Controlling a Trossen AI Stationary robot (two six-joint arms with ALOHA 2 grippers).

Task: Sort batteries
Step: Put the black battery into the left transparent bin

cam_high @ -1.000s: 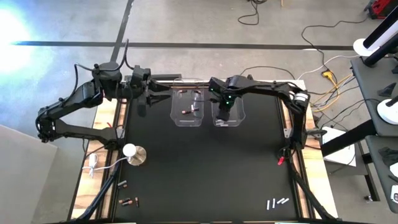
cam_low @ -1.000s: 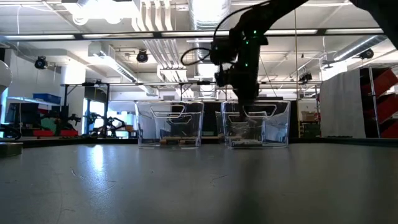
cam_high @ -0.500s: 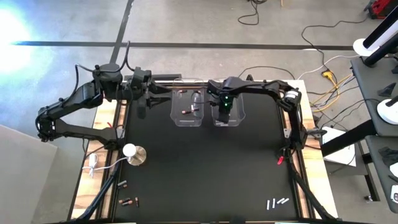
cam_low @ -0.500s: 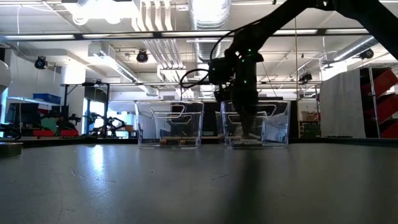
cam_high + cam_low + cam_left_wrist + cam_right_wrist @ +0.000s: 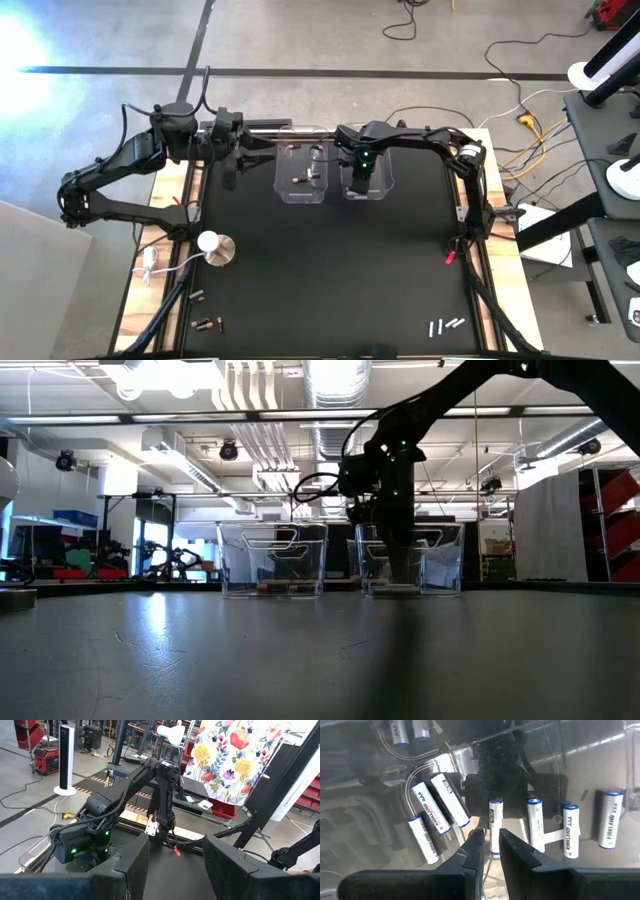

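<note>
My right gripper (image 5: 362, 182) reaches down into the right clear bin (image 5: 388, 168), also seen in the low view (image 5: 396, 560). In its wrist view the fingertips (image 5: 490, 840) stand a narrow gap apart, on either side of the near end of one silvery-white battery (image 5: 495, 817). That battery lies on the bin floor in a row with several others (image 5: 570, 832). My left gripper (image 5: 175, 870) is open and hovers beside the left clear bin (image 5: 283, 190), which holds dark batteries (image 5: 303, 178). More dark batteries (image 5: 205, 323) lie near-left and silvery ones (image 5: 446, 325) near-right.
A white round-based knob (image 5: 215, 247) with a cable sits on the mat's left side. A small red object (image 5: 450, 258) lies by the right edge. The two bins stand side by side at the far edge, and bare black mat (image 5: 330, 270) stretches in front of them.
My right gripper has come down from above the right bin's rim into the bin, close to its floor. The left arm has kept still.
</note>
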